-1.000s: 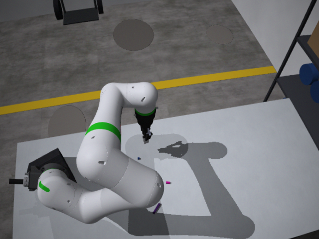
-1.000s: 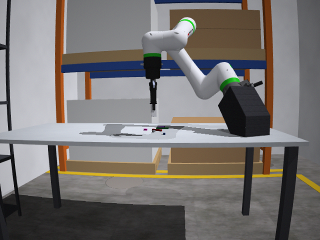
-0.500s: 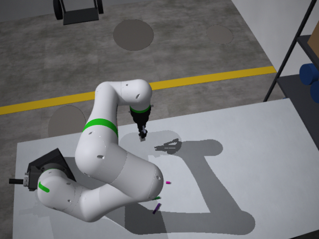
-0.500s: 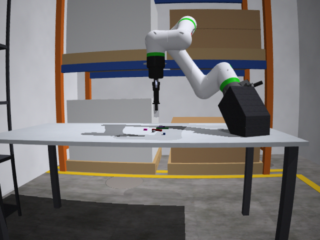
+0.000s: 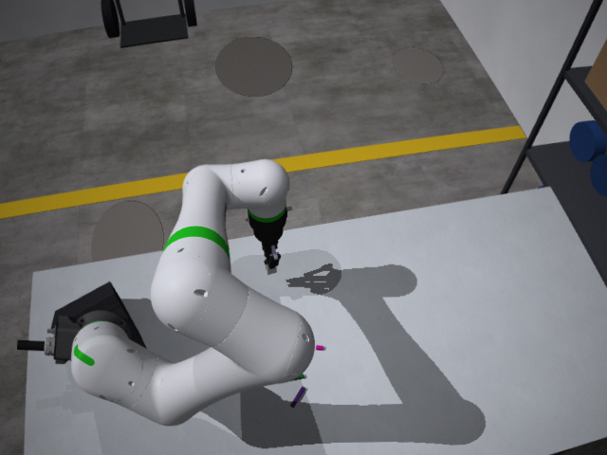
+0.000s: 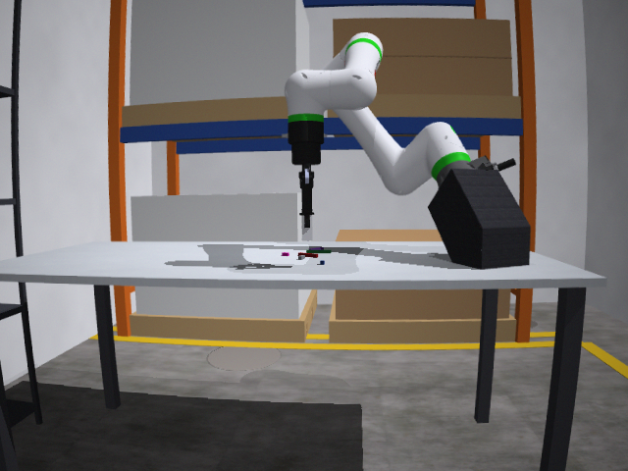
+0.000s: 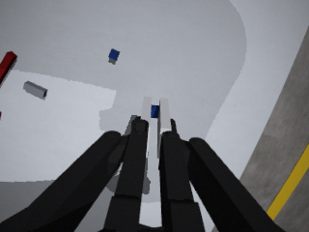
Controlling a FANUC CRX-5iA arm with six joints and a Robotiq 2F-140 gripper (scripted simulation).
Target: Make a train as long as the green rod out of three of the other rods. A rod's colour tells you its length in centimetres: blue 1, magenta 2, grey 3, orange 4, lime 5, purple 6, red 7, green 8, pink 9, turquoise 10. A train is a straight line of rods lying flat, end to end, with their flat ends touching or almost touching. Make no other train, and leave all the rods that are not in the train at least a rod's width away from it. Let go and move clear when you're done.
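Note:
My gripper (image 7: 154,109) is shut on a small blue rod (image 7: 154,111) held between the fingertips, well above the table. In the top view the gripper (image 5: 271,264) hangs over the far side of the table, and in the exterior view the gripper (image 6: 306,223) points straight down. A second blue rod (image 7: 114,54), a grey rod (image 7: 35,89) and the end of a red rod (image 7: 6,65) lie on the table. A magenta rod (image 5: 320,347), the tip of the green rod (image 5: 300,376) and a purple rod (image 5: 297,396) show beside the arm's elbow, which hides other rods.
The arm's black base (image 5: 90,313) sits at the table's left end. The far table edge (image 5: 303,227) runs just behind the gripper. A shelf rack (image 5: 579,122) stands to the right of the table.

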